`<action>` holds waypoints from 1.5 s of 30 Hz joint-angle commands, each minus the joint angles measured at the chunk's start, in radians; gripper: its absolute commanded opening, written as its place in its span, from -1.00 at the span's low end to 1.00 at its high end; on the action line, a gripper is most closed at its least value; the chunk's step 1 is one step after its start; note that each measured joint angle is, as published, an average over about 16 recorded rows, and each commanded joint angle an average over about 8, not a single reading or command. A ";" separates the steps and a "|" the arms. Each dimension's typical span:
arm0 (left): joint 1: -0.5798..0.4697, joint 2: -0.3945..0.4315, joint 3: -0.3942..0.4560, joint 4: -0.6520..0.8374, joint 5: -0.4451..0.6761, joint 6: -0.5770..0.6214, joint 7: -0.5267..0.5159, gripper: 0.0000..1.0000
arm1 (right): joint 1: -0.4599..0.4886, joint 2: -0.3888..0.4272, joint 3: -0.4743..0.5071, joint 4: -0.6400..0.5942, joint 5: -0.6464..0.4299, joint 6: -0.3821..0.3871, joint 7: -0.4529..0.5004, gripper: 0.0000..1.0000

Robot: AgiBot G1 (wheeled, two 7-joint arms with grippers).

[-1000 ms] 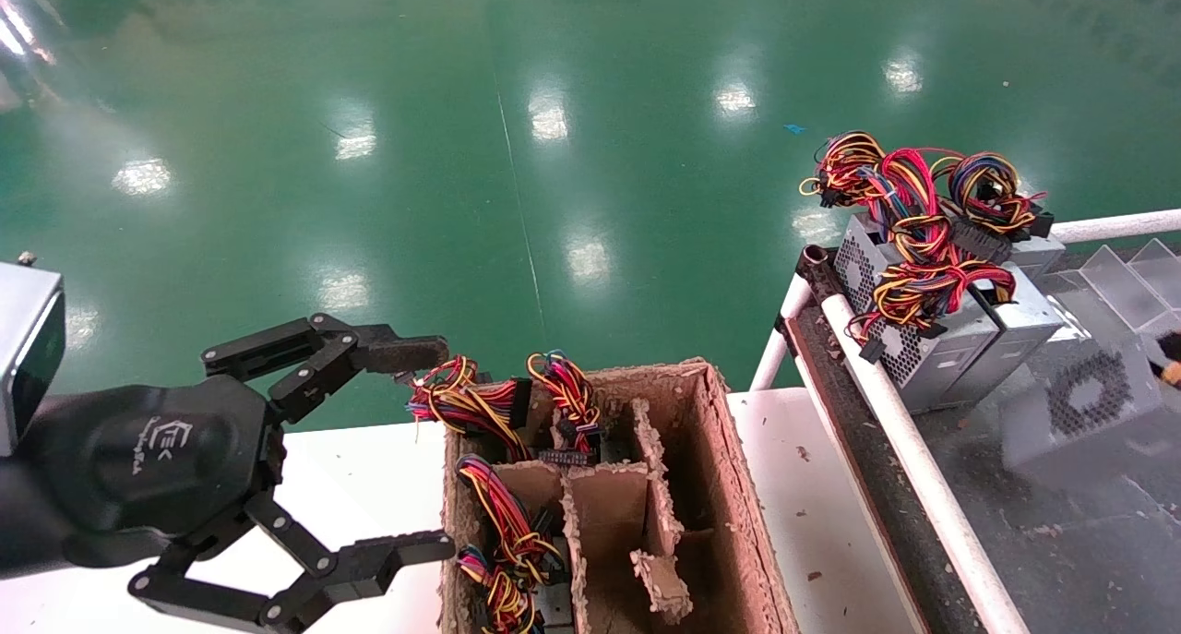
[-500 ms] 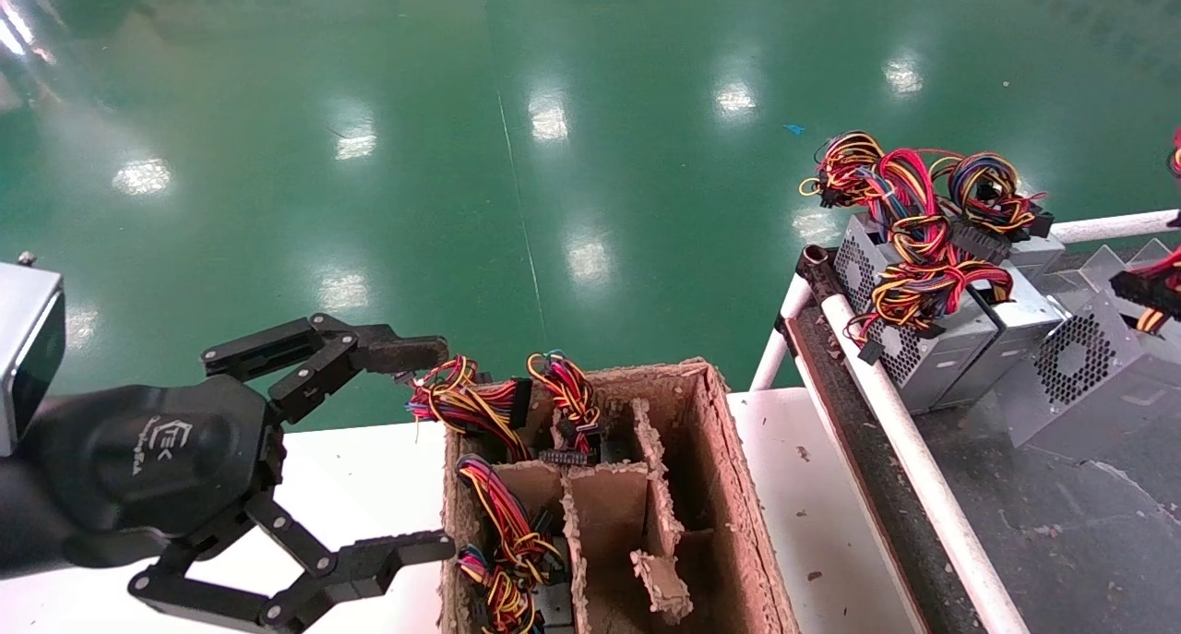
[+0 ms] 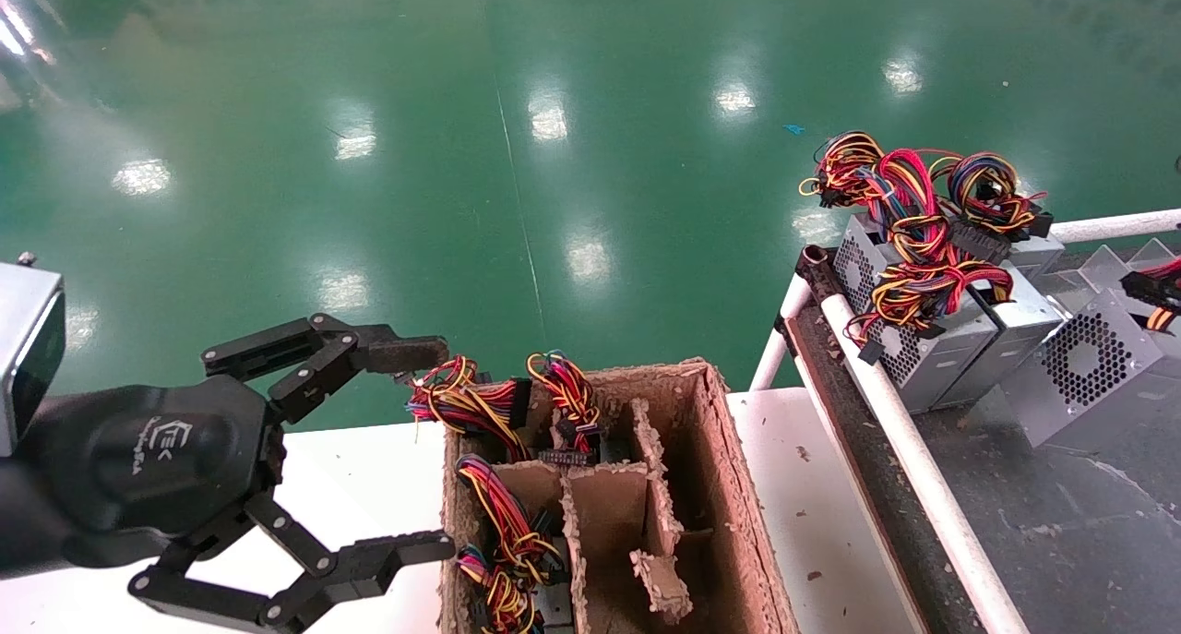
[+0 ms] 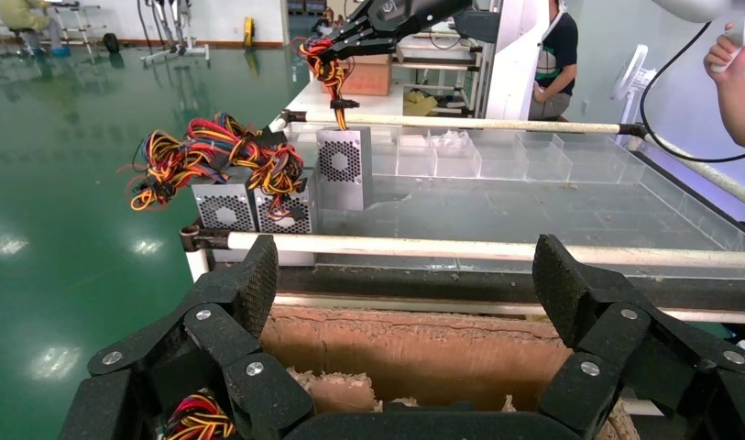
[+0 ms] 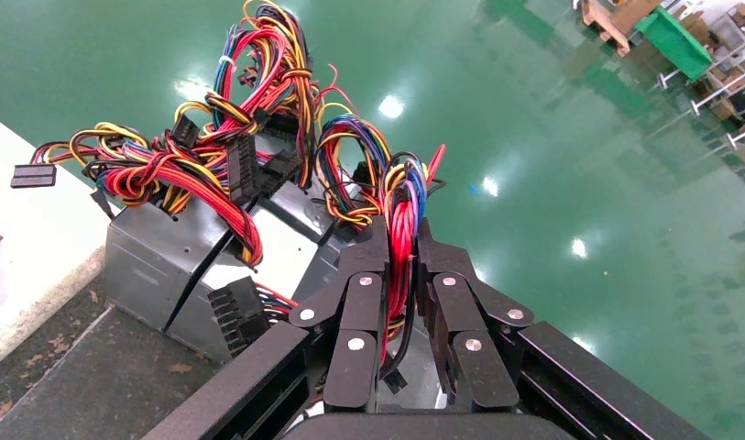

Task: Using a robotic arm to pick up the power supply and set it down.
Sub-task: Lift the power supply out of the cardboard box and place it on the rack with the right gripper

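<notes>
Your right gripper (image 5: 400, 275) had its jaws pinched on the wire bundle (image 5: 400, 225) of the power supply (image 3: 1089, 376), not on the metal case, so the box hung by its cables. It sat tilted at the far right of the dark conveyor surface (image 3: 1061, 542), just beside the power supplies already set down (image 3: 941, 339) against the white rail (image 3: 913, 449); whether its lower edge touched the surface could not be told. You would have done well to lower it slowly until the case rested flat, since a box hanging by wires can swing or tip into its neighbours, and to release only once it sat steady. Your left gripper (image 3: 406, 449) waited idle, jaws wide, beside the cardboard carton (image 3: 738, 486) on the white bench (image 3: 369, 468).
</notes>
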 commanded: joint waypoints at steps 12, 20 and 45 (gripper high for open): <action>0.000 0.000 0.000 0.000 0.000 0.000 0.000 1.00 | 0.126 -0.052 -0.044 -0.080 -0.069 -0.049 -0.021 -1.00; 0.000 0.000 0.000 0.000 0.000 0.000 0.000 1.00 | 0.212 -0.111 -0.081 -0.114 -0.130 -0.063 -0.040 -1.00; 0.000 0.000 0.000 0.000 0.000 0.000 0.000 1.00 | 0.497 -0.314 -0.177 -0.461 -0.269 -0.131 -0.204 1.00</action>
